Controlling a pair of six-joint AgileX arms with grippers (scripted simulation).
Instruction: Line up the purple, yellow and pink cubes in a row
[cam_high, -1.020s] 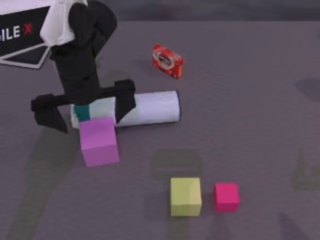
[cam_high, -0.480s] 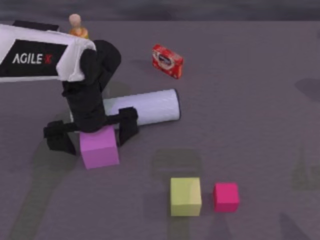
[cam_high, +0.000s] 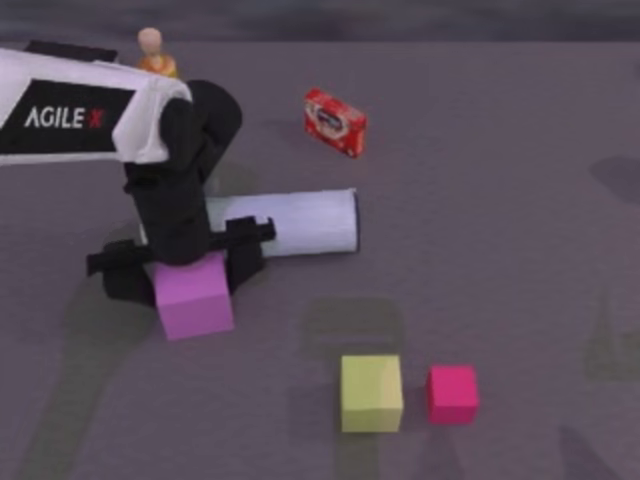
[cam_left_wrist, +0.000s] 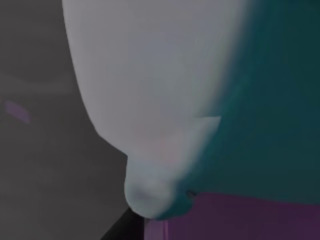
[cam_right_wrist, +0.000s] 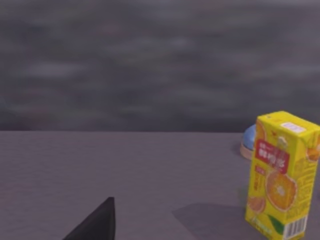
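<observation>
Left gripper (cam_high: 180, 272) has narrowed since the earlier frame; its fingers now clamp the purple cube (cam_high: 194, 300) on both sides, at the table's left, just in front of the lying white cylinder (cam_high: 290, 222). Yellow cube (cam_high: 371, 393) and pink cube (cam_high: 453, 393) sit side by side, unmoved, well right. Right gripper's state: cannot tell.

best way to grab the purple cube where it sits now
Take the purple cube from above, pinching its two flat upright side faces, the top view's left and right. The white tube lies close behind it, so the far face is crowded. The left gripper already straddles it this way.
</observation>
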